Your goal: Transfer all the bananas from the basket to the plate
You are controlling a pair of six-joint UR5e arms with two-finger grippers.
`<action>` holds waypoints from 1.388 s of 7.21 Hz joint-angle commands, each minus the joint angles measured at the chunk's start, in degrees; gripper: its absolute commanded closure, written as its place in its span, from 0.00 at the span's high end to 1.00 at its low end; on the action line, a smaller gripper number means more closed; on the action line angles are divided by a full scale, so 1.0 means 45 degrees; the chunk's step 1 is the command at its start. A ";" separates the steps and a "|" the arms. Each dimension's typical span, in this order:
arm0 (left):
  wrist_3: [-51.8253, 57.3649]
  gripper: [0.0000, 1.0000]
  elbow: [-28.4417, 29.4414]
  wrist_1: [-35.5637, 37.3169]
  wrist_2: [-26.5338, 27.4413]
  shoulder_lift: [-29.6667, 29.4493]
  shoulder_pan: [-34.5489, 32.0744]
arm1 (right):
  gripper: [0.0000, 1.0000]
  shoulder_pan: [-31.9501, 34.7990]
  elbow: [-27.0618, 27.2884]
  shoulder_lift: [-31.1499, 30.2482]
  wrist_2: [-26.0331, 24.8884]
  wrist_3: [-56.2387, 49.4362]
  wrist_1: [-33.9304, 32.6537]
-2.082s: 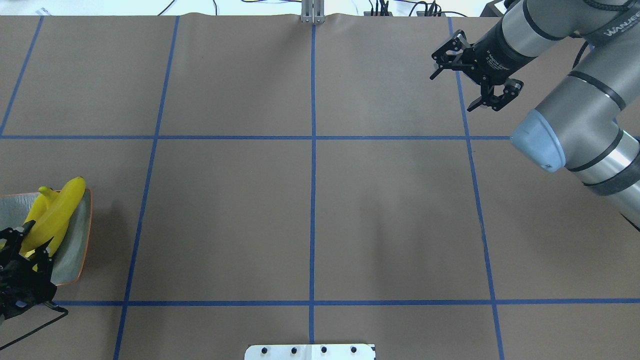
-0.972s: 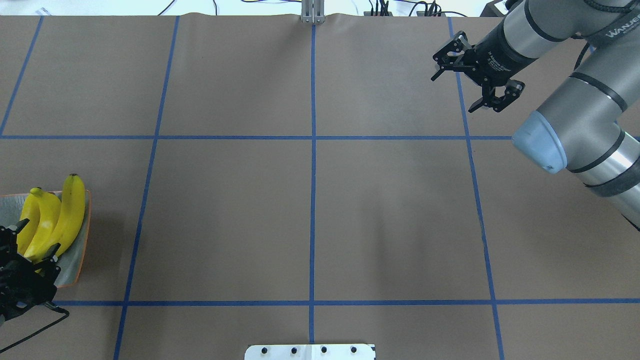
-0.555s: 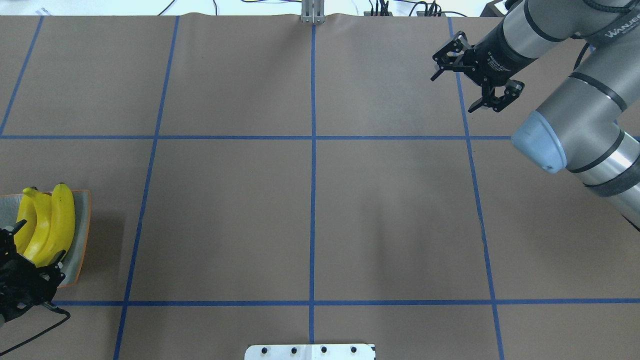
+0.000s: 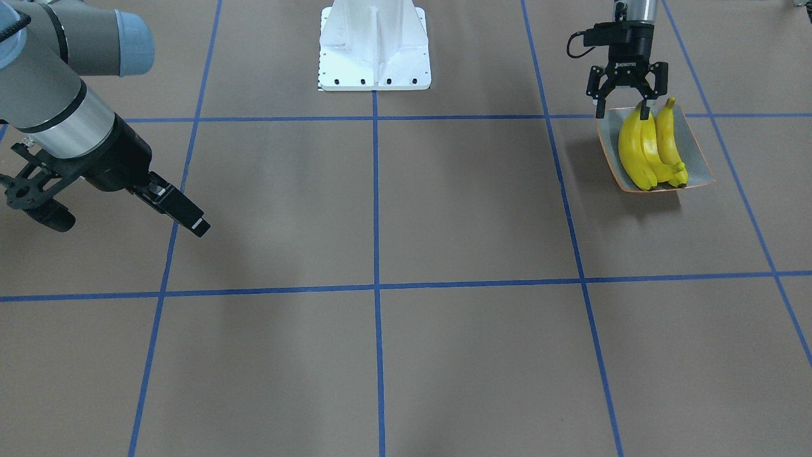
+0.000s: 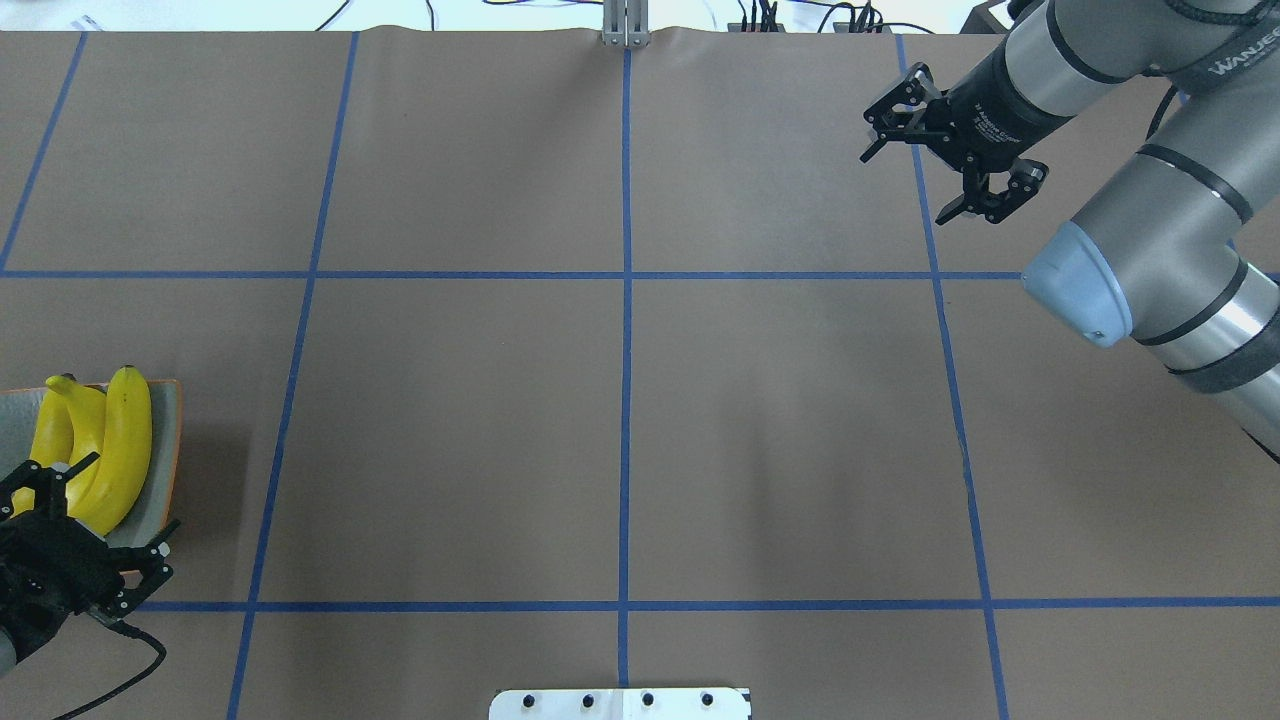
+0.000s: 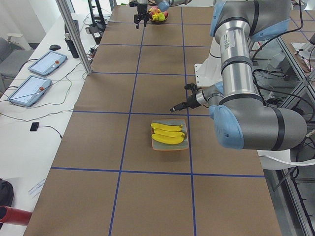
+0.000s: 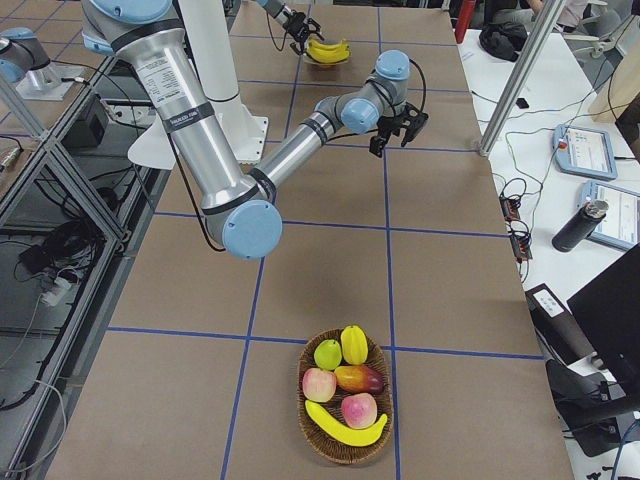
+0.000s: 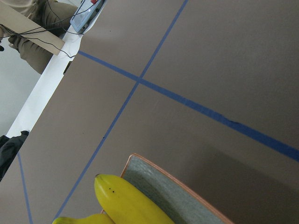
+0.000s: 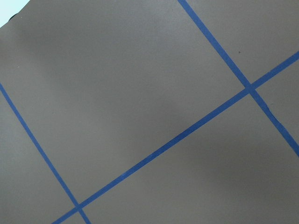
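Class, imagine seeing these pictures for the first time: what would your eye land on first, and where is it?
The bright yellow bananas on the plate at the robot's left end of the table, the left gripper poised at their ends with jaws open. Then the fruit basket at the opposite end, one banana lying in it.
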 commanded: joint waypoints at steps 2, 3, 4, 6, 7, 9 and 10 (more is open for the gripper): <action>0.0019 0.99 -0.1137 -0.0266 -0.1291 -0.1600 -0.0831 | 1.00 0.0242 -0.0002 -0.0205 0.0108 -0.0987 -0.0019; 0.0019 0.99 -0.1176 0.1535 -0.3000 -0.2864 -0.2463 | 1.00 0.0261 -0.0021 -0.0225 0.0089 -0.1260 -0.0019; 0.0039 0.99 -0.0925 0.3351 -0.3945 -0.4462 -0.3253 | 1.00 0.0281 -0.0041 -0.0380 0.0069 -0.1572 -0.0019; 0.0504 0.99 -0.0806 0.6650 -0.6415 -0.6829 -0.5454 | 1.00 0.0669 -0.0119 -0.0884 0.0107 -0.3226 -0.0058; 0.1204 0.99 -0.0341 0.7966 -0.7711 -0.8292 -0.6686 | 1.00 0.1020 -0.0139 -0.1314 0.0127 -0.4628 -0.0155; 0.2160 0.99 0.0927 0.8662 -0.9939 -0.9084 -0.8680 | 1.00 0.1976 -0.0197 -0.2600 0.0147 -0.7944 -0.0214; 0.2458 0.99 0.1533 0.8721 -1.1072 -0.9416 -0.9483 | 1.00 0.2599 -0.0449 -0.3091 0.0147 -0.9567 -0.0234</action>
